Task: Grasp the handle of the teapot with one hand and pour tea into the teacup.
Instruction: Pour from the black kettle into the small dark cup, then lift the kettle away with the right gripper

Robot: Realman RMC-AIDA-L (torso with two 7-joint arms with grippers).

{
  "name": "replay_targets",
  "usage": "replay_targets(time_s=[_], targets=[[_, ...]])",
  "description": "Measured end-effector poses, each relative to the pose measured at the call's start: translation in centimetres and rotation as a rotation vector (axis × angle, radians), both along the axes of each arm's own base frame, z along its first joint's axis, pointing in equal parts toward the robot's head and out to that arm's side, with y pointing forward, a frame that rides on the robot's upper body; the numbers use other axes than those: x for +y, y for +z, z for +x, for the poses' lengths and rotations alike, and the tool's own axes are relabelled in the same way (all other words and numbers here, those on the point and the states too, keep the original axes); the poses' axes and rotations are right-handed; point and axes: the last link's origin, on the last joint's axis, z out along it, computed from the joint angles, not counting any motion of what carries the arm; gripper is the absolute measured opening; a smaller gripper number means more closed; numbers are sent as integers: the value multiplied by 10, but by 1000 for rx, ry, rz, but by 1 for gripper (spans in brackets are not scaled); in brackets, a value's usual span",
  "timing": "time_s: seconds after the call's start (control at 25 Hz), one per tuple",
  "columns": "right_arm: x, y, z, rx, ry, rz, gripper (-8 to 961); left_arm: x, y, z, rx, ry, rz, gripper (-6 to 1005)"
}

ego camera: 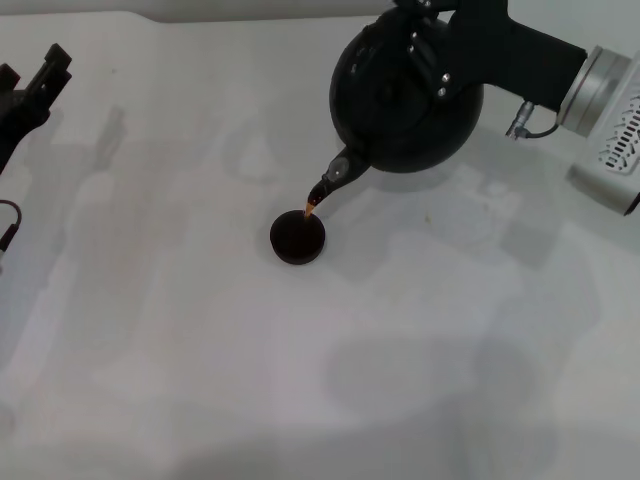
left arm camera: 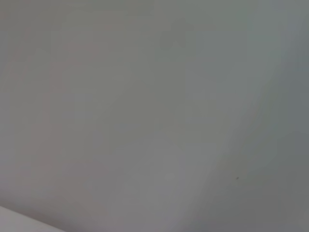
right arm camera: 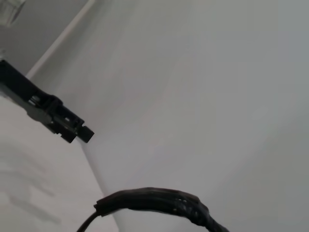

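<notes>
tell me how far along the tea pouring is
Grasp and lift look done: the right gripper holds the teapot tilted in the air. In hand: a thin stream of tea runs from the spout into the teacup. Left: finishing the pour. The left gripper sits idle at the table's edge.

Teapot sits at far right of the table, raised and tilted, spout down toward the robot's left. Teacup stands on the table mid-field, just below the spout tip, nearer the robot than the pot. Tea runs from spout into cup. Right gripper on top of the pot at the handle. Left gripper at far left edge, well apart from both.
</notes>
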Motion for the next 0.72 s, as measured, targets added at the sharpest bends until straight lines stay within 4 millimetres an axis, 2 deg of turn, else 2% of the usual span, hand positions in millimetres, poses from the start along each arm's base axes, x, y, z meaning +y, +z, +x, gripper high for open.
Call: replay_targets(time_s=[0.44, 0.72], targets=[[1, 0, 0, -11, 0, -1, 111, 0, 0, 0, 0, 2, -1, 890], [2, 1, 9, 22, -68, 12, 111, 1, 0, 1, 1, -2, 0, 890]])
